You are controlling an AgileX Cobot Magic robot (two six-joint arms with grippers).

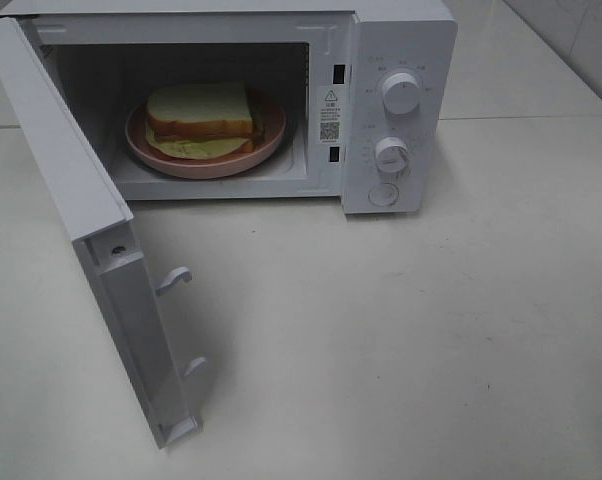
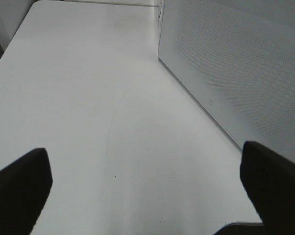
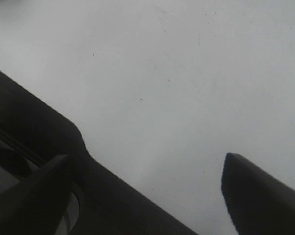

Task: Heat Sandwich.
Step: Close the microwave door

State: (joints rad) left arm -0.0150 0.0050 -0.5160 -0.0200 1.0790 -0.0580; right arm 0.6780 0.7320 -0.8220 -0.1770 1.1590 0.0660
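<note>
Both pincers are seen released and empty. The left gripper [image 2: 145,164] is held with its jaws spread wide over the bare table [image 2: 88,98], just beside a perforated white panel [image 2: 226,63] taken to be the open door [image 1: 66,150]. The right gripper [image 3: 147,159] is likewise parted above plain tabletop, with nothing between its fingers. Neither is caught by the high camera. The sandwich [image 1: 201,112] is found inside the microwave [image 1: 401,40], laid flat on the pink plate [image 1: 146,150] in the middle of the cavity, so loading is judged done. The door is swung fully out, its latch hooks [image 1: 173,280] exposed — closing it is probably required next, and the left arm seems well placed for that — before the knobs [image 1: 401,92] are turned.
</note>
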